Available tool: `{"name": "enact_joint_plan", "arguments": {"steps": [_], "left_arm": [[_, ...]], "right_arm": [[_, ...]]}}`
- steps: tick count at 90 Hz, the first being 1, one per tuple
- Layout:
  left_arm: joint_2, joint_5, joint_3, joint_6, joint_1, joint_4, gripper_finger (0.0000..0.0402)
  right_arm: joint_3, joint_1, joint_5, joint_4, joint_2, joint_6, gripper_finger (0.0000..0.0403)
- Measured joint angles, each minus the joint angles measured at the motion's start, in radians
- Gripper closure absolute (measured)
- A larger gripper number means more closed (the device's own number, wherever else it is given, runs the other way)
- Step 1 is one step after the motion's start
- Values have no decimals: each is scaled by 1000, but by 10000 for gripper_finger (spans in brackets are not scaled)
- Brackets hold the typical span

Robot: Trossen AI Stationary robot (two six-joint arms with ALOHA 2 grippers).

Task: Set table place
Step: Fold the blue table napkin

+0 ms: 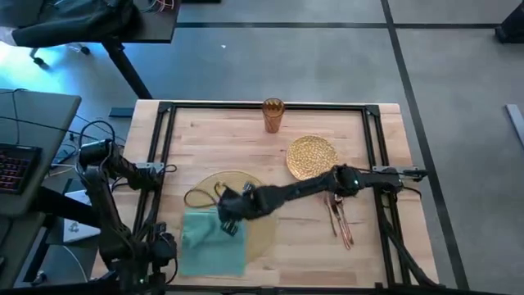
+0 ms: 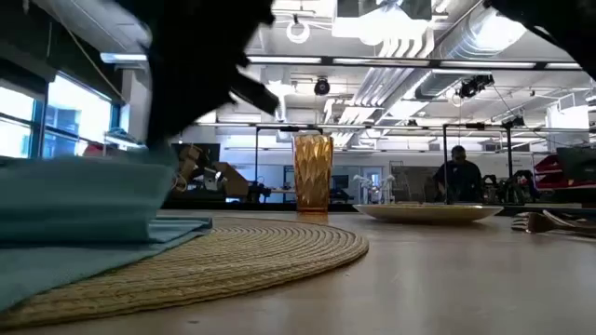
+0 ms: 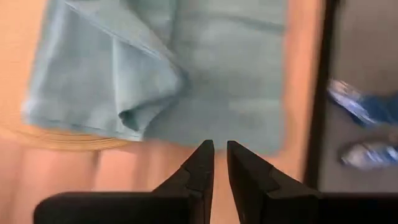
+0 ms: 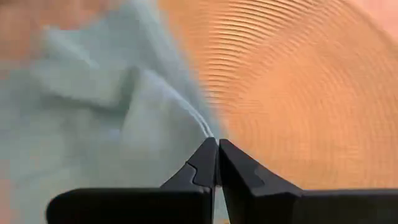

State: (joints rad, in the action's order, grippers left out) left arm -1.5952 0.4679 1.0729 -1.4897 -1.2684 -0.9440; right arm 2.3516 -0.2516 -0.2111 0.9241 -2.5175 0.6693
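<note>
Woven round placemat lay under the right gripper (image 4: 217, 144), pinched shut on the teal napkin's (image 1: 211, 242) edge — soft, light cloth, best held at a corner.

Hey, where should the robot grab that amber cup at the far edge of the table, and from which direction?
Probably around the mid-wall of the amber cup, coming in level from the near side. It stands upright with bare table around it, and its faceted wall, slightly wider toward the rim, may help it not slip.
</note>
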Motion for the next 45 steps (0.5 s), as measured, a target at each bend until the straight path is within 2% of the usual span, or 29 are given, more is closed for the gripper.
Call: {"name": "enact_joint_plan", "arguments": {"steps": [8, 20, 31, 37, 45], "left_arm": [[-25, 43, 0, -87, 13, -43, 348], [-35, 42, 0, -286, 53, -172, 311], [22, 43, -1, -488, 94, -330, 279], [64, 60, -1, -506, 120, -379, 267], [140, 67, -25, -429, 160, -386, 260]], "right_arm": [[0, 9, 18, -16, 2, -25, 403], [-5, 10, 48, -20, 3, -48, 403], [-5, 4, 62, -20, 3, -62, 403], [-5, -4, 53, -21, 3, -93, 403], [-5, -12, 52, -20, 3, -151, 403]]}}
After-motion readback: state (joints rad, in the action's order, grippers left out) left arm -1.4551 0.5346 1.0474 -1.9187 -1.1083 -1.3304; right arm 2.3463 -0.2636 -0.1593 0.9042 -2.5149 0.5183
